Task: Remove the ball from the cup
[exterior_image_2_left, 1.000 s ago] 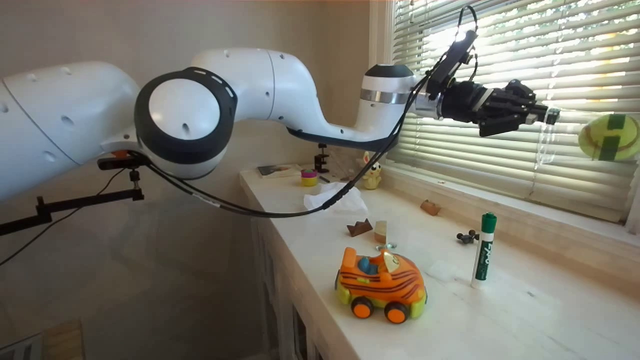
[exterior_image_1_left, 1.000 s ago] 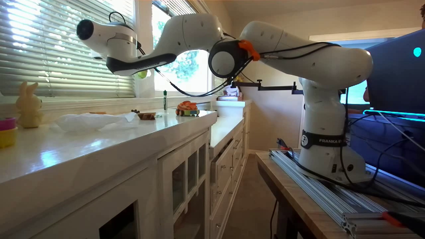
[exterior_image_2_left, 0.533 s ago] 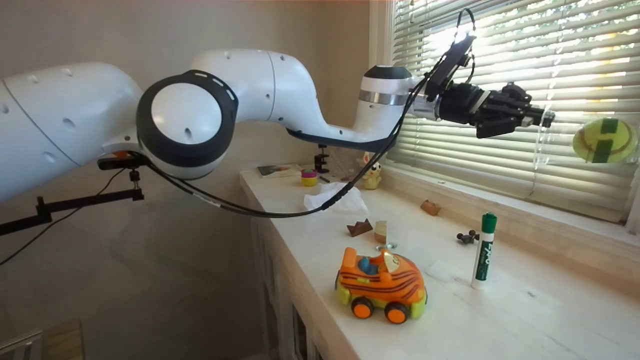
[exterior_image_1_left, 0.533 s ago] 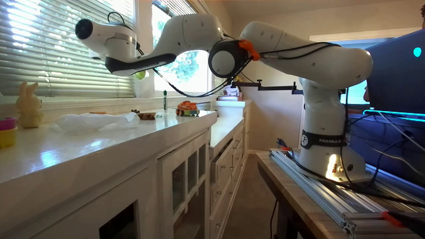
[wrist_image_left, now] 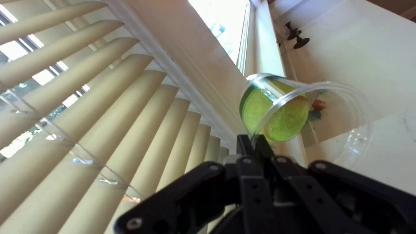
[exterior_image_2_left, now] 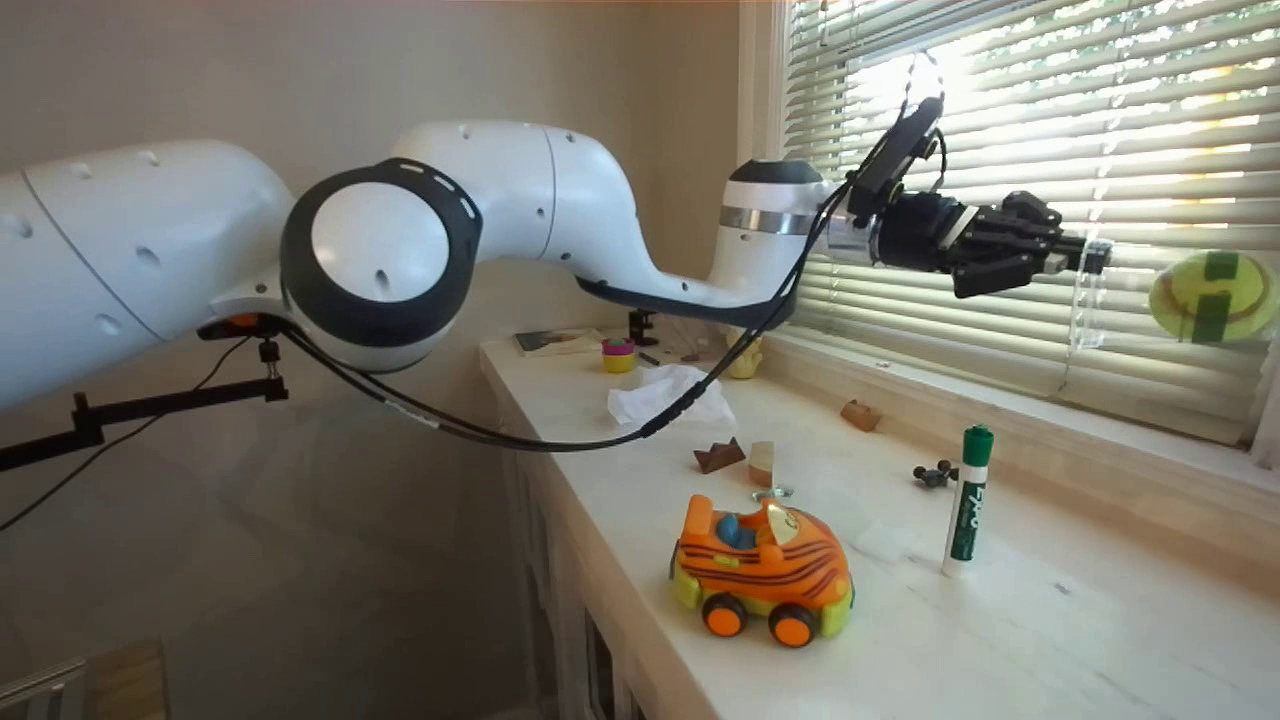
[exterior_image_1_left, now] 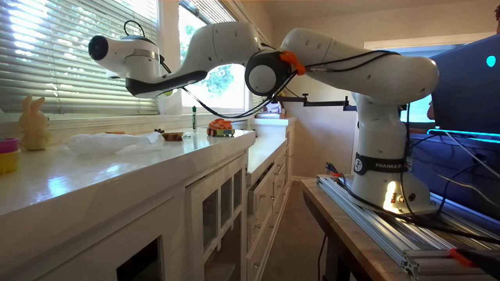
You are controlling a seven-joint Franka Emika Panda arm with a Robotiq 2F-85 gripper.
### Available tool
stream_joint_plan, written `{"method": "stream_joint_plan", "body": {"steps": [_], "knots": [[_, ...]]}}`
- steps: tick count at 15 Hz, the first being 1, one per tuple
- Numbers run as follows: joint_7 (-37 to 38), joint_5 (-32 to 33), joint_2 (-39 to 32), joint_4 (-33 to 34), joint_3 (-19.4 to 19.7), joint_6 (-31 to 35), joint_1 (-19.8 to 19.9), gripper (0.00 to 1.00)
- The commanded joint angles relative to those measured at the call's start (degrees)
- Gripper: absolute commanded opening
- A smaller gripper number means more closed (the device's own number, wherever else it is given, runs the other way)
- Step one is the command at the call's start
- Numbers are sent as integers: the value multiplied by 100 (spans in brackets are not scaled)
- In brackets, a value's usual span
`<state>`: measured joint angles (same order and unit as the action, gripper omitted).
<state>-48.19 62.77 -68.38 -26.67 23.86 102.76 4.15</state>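
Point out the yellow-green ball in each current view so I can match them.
In an exterior view: the ball, a sliver left of centre, upper half, mostly hidden behind the arm.
In an exterior view: the ball near the right edge, slightly above mid-height.
Wrist view: the ball right of centre, near mid-height, inside the clear cup.
Shared landmark: slatted window blinds, in all three views.

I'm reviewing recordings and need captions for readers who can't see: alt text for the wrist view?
A black gripper pinches the rim of a clear cup whose mouth faces roughly toward the camera, a yellow-green ball inside. Slatted blinds fill the left; a bright window shows at the top.
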Motion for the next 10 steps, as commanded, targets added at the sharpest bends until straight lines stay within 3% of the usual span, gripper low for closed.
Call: {"method": "stream_joint_plan", "body": {"steps": [1, 10], "knots": [[-67, 451, -248, 214, 163, -167, -58, 2], [-114, 613, -269, 190, 53, -184, -67, 2]]}}
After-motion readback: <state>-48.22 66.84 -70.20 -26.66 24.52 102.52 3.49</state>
